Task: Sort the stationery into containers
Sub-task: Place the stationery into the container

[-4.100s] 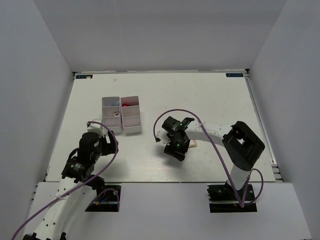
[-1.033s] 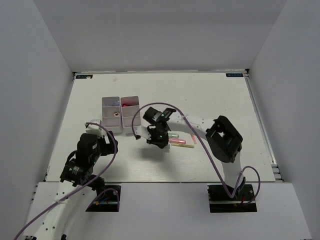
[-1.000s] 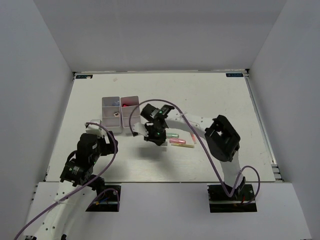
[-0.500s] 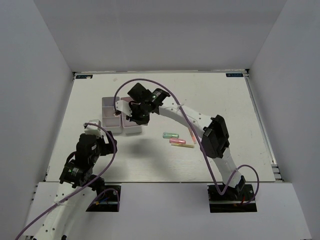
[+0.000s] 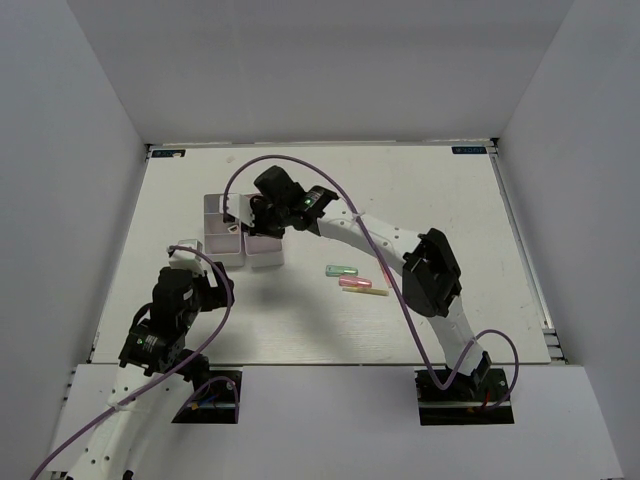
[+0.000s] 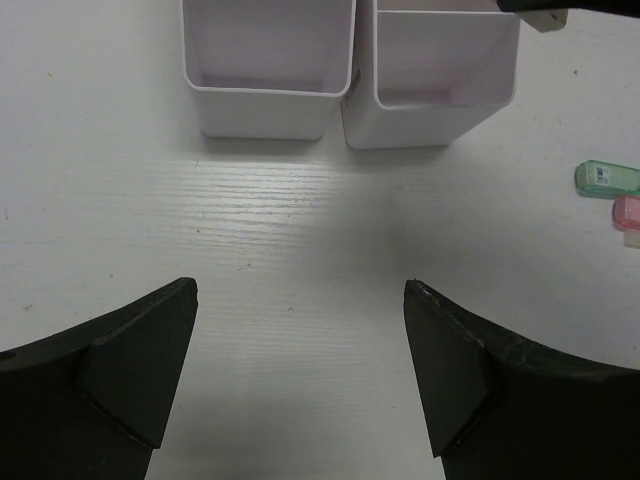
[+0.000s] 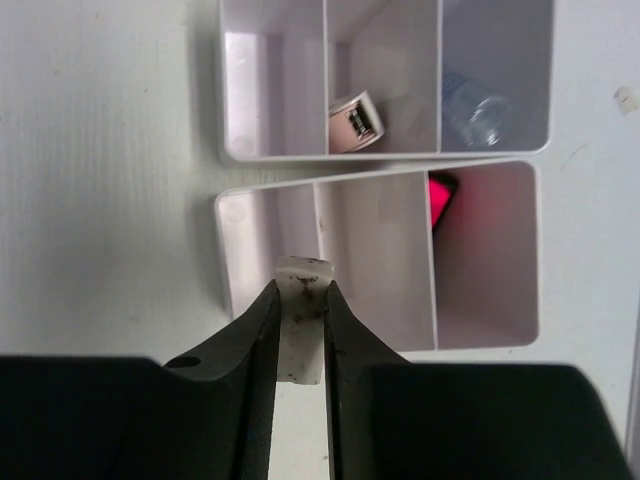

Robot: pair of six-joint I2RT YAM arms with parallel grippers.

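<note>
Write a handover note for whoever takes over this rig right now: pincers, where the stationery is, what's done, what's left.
Right pincer: shut on a small white eraser, held above the containers.
Left pincer: open, empty, over the table, apart from the containers.
Done: a clip-like piece, a clear item and a pink item lie in compartments.
Left: release the eraser, then sort the green piece, pink piece and yellow piece lying right of the containers.

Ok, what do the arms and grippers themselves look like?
The left arm and right arm are white links with black joint housings, each trailing a purple cable. The left gripper has broad, wedge-shaped black fingers; the right gripper has narrow, tapering black ones.
</note>
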